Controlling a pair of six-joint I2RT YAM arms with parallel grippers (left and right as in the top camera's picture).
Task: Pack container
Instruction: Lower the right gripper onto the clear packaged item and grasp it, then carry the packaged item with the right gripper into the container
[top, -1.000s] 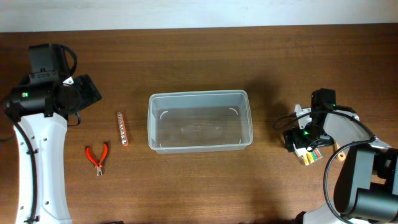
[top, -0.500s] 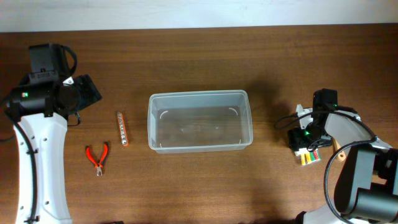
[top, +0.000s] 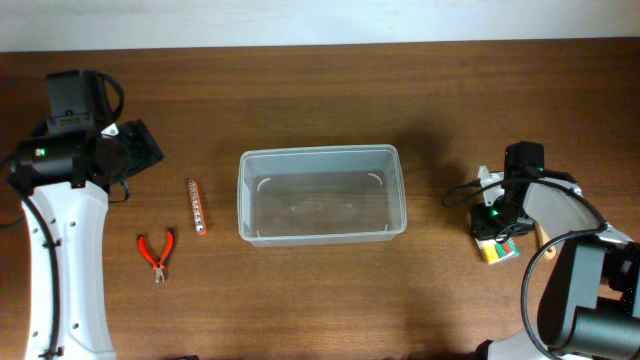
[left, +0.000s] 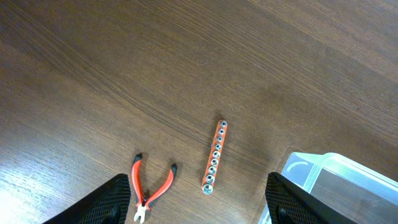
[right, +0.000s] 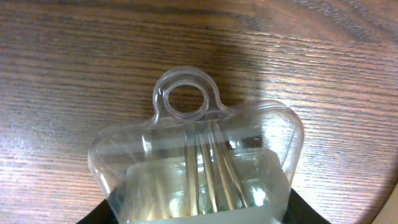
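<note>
Left tool (left: 204, 208) spread wide above table (top: 320, 300). Red pliers (top: 155, 252) and orange strip (top: 196, 205) lie on table, apart, both left of container (top: 320, 152). Container sits mid-table, upright, open top. Right tool (top: 497, 228) low at far right, fingers either side of clear pack (right: 199, 155). Pinching it, not only straddling it.

Overhead: we look straight down on whole table (top: 320, 300), container (top: 320, 200) at centre. Left wrist: we hang high left of container, tilted down, sharing its corner, pliers (left: 152, 190), socket strip (left: 214, 157) with overhead. Right wrist: we sit very near clear packet (right: 199, 155) right of container.
</note>
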